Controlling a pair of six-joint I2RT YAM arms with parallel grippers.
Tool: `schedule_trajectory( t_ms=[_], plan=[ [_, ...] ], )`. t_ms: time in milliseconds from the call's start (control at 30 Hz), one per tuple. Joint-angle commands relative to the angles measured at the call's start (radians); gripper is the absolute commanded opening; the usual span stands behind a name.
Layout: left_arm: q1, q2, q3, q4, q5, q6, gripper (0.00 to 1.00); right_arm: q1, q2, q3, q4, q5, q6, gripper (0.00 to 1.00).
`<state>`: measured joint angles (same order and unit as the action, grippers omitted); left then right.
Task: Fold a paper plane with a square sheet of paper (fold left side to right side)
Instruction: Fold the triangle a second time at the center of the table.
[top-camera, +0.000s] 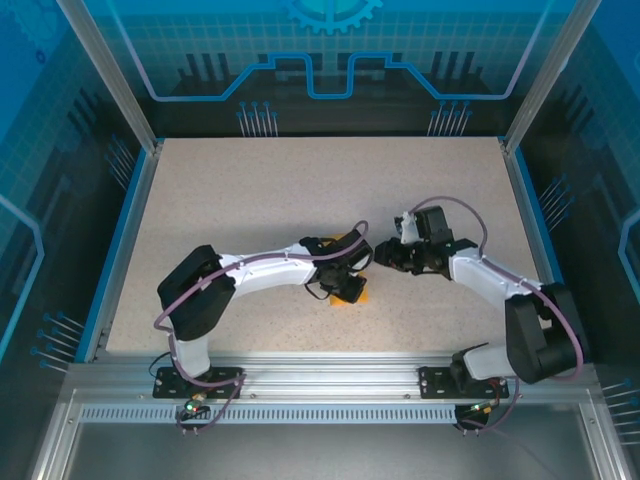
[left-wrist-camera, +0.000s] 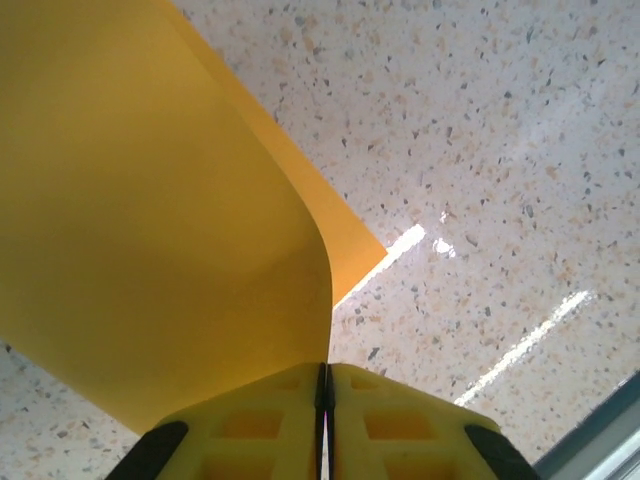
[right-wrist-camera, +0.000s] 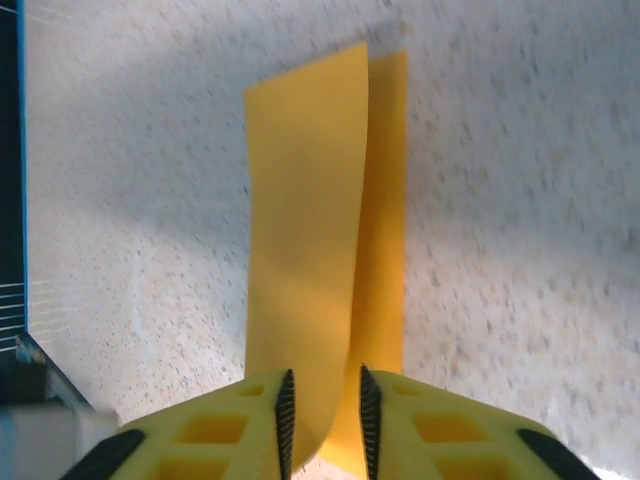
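My left gripper (left-wrist-camera: 323, 385) is closed on one edge of the sheet (left-wrist-camera: 150, 230); the two yellow fingers meet with almost no gap and the paper comes out of the seam. My right gripper (right-wrist-camera: 322, 400) has its jaws a little apart. The sheet lies below and beyond them, and I judge the pads are not pressing it.

The sheet is near the middle of the table (left-wrist-camera: 480, 150), between the two grippers. One part lies flat and the other part is lifted and curls over it.

What worries me is the alignment. The lower layer is held only by its own weight on a smooth top, so a pull from the left gripper could drag it, and the edges would then meet crooked. If the right jaws close on the curved part, they may press a crease in the wrong place. The pinch holds a narrow bit of edge, so the paper could slip out or tear.

The paper is thin, matt, plain orange and bends in a soft round curve without any sharp crease. The table is hard, beige with dark speckles, and a little glossy where the light reflects.
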<state>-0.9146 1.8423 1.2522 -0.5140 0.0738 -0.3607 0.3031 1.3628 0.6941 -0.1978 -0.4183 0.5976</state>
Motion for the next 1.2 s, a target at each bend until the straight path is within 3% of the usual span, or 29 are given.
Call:
schedule_trajectory(
  t_ms=[0, 267, 567, 1167],
  plan=[
    [0.034, -0.044, -0.03, 0.045, 0.085, -0.031, 0.13, 0.065, -0.054, -0.074, -0.013, 0.039, 0.019, 0.18],
    [0.072, -0.072, -0.066, 0.109, 0.155, -0.063, 0.13, 0.189, -0.042, -0.154, 0.073, 0.102, 0.106, 0.05],
    [0.094, -0.078, -0.08, 0.069, 0.106, -0.061, 0.12, 0.27, 0.085, -0.093, 0.091, 0.138, 0.117, 0.03],
    [0.139, -0.012, -0.059, 0.038, 0.057, -0.055, 0.11, 0.287, 0.169, -0.06, -0.028, 0.2, 0.097, 0.03]
  ],
)
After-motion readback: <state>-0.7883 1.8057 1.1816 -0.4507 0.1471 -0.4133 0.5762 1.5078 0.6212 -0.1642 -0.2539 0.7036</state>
